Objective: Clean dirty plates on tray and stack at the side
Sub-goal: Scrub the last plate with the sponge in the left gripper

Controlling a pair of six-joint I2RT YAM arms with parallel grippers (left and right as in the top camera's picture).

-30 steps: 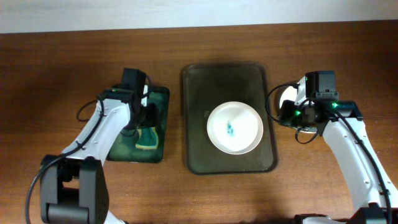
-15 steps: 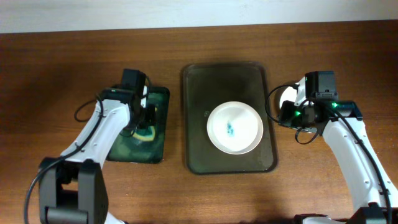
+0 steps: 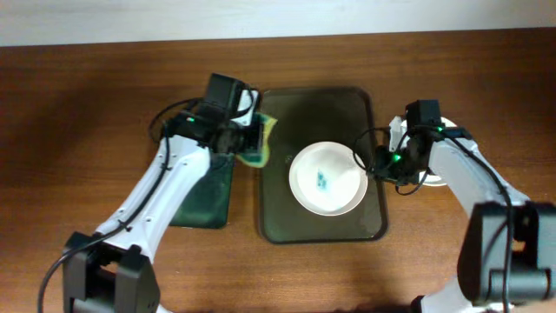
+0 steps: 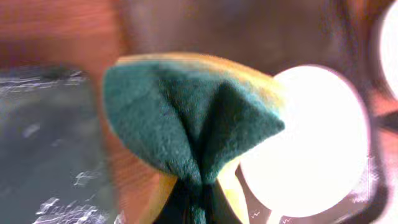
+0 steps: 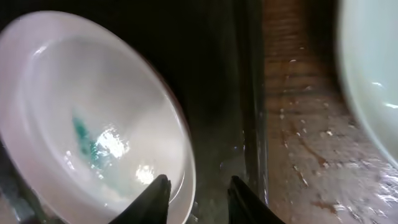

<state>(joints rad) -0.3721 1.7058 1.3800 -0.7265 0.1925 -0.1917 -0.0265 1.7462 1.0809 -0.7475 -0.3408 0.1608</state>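
**A:** What does the overhead view show?

**B:** A dark wood-grain counter (image 3: 87, 104) with a large olive-brown tray (image 3: 287, 113) in the middle. One dirty plate (image 3: 340, 196), round and white, lies on the tray, nearer its right side. A small teal-green smear (image 3: 321, 181) marks its centre.

**A:** Where is the left arm?

**B:** It reaches in from the near left. The left end effector (image 3: 246, 137) hangs over the tray's far left edge, clamped on a sponge (image 4: 186, 118). The sponge is dark green on one face and yellow on the other. The left wrist view shows it folded and pinched at its base. It is to the left of the plate and apart from it. A small green tray (image 3: 201, 202) lies on the counter just left of the large one, partly under the arm.

**A:** And the right arm?

**B:** The right end effector (image 5: 196, 198) is at the plate's right rim. Its jaws stand apart, grasping nothing. In the right wrist view one fingertip sits over the inside of the plate, and the other over the strip of tray between the plate and the tray's raised rim.

**A:** Anything else on the right?

**B:** A second plate (image 5: 373, 68), plain white, rests on the bare counter just right of the tray. The right arm hides most of it from above.
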